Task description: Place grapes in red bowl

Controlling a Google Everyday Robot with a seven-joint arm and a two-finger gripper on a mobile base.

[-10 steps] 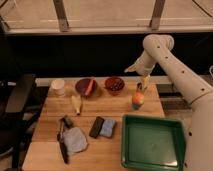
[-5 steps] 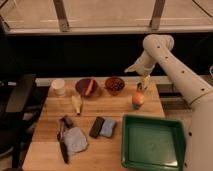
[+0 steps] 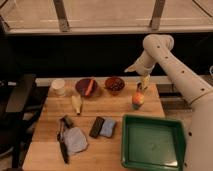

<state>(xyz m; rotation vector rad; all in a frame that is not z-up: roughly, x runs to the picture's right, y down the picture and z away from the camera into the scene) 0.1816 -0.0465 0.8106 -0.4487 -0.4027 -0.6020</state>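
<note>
The red bowl (image 3: 115, 85) stands at the back of the wooden table (image 3: 50, 145), right of centre. A small dark purple-red bunch, the grapes (image 3: 116, 86), lies inside it. My gripper (image 3: 144, 82) hangs at the end of the white arm (image 3: 170, 65), to the right of the red bowl and just above an orange-yellow round fruit (image 3: 138, 99). It is apart from the bowl, and nothing shows in it.
A dark bowl (image 3: 86, 87) holding an orange carrot (image 3: 90, 86) stands left of the red bowl, with a white cup (image 3: 59, 87) further left. A green tray (image 3: 152, 142) sits front right. A banana (image 3: 76, 103), dark bar (image 3: 96, 127), blue sponge (image 3: 107, 127), cloth (image 3: 76, 140) and utensil (image 3: 62, 142) lie in front.
</note>
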